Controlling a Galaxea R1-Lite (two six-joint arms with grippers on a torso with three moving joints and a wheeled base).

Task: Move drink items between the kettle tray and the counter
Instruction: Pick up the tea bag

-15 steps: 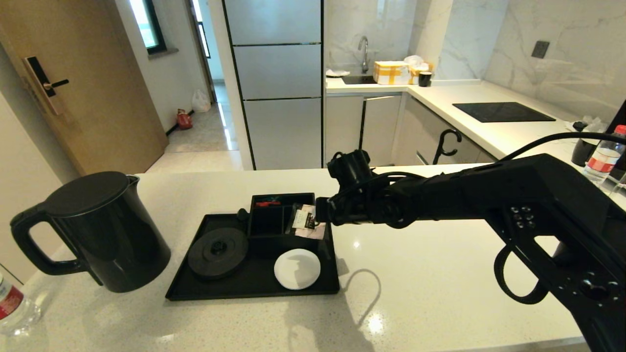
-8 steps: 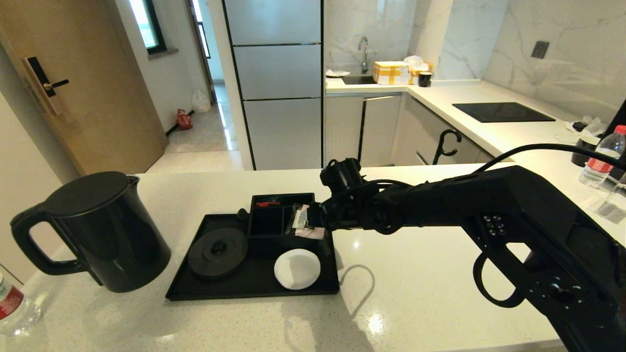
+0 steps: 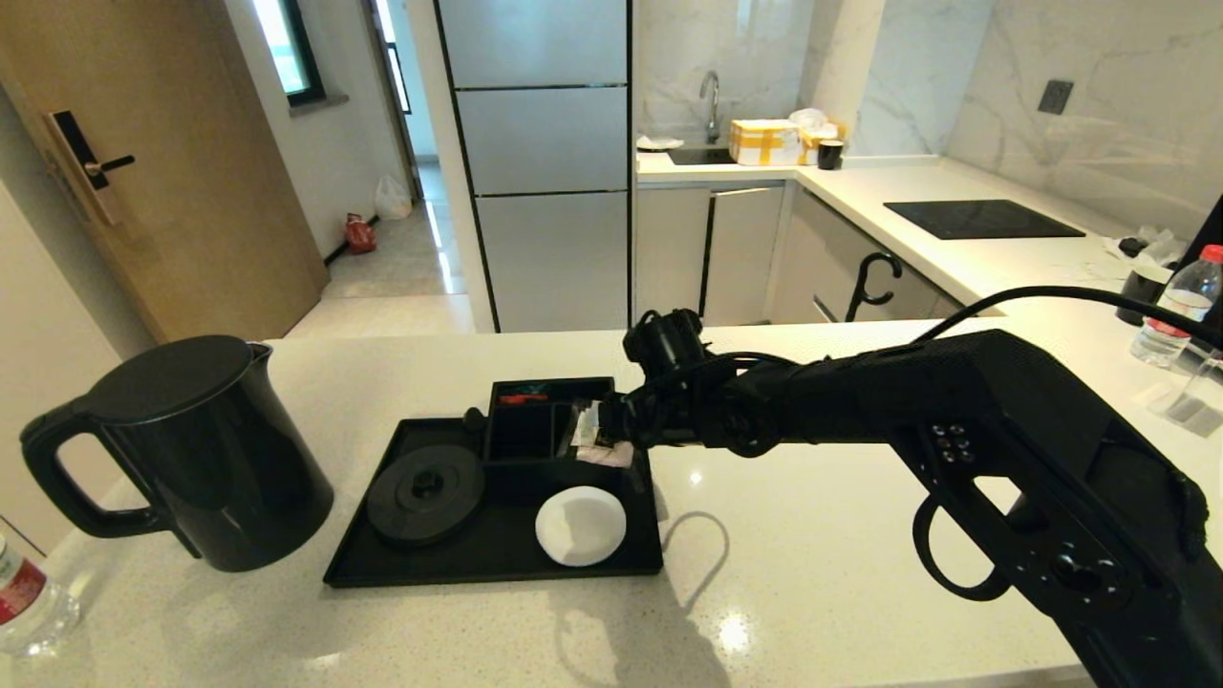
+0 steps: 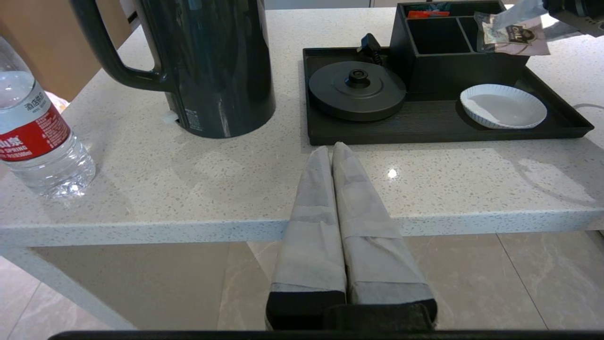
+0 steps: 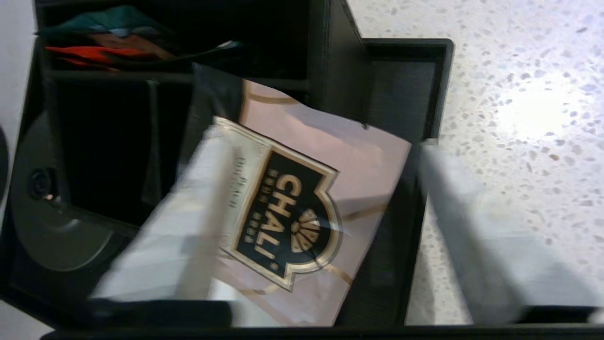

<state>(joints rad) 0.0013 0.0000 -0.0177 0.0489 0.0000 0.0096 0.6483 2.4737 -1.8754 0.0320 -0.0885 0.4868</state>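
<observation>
Two claws belong to this robot, and only the right one is working. The right claw (image 3: pixel 611 430) reaches in from the right of the head view to the middle, at the right-hand compartment of the divided black box (image 3: pixel 535 430) on the kettle tray (image 3: pixel 497 564). Its fingers (image 5: pixel 198 198) stand spread, one on each side of a pinkish tea sachet (image 5: pixel 302 208) that leans half out over the box's edge; they do not look pressed onto it. The left claw (image 4: pixel 334 156) rests closed and empty at the counter's (image 3: pixel 812 535) near edge. The kettle (image 3: pixel 205 449) stands on the counter at left, a water bottle (image 3: pixel 24 592) in the lower left corner. Risks, as I judge them: closing off-centre could pinch only a corner, crumpling the sachet or letting it slip; a finger might catch the box wall and shift the tray.
</observation>
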